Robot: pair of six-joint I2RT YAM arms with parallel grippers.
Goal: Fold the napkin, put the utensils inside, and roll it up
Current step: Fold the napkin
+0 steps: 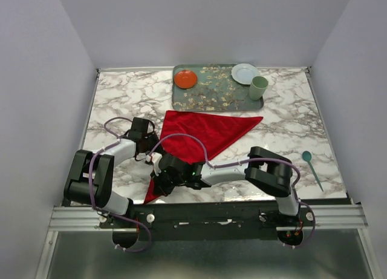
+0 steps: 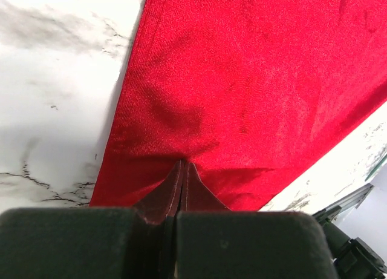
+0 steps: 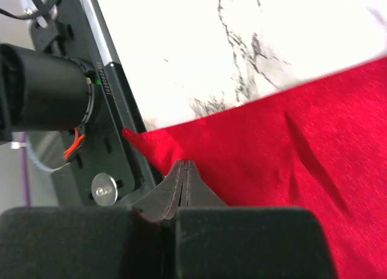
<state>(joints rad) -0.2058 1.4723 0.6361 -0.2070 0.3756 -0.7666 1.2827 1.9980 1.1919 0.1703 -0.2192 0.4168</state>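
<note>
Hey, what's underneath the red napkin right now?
Only the marble table shows around the red napkin, which lies as a flat triangle. Whatever is beneath it is covered, and nothing pokes out. The teal spoon lies apart, near the table's right edge.

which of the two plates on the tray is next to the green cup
The pale whitish plate at the tray's right end, right beside the cup; the orange-red plate sits at the left end.

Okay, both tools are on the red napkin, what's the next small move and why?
Probably lift both a little, then carry that edge over. The left tool and right tool are each shut on the napkin along its left edge, cloth puckering at their tips, while the rest lies flat.
</note>
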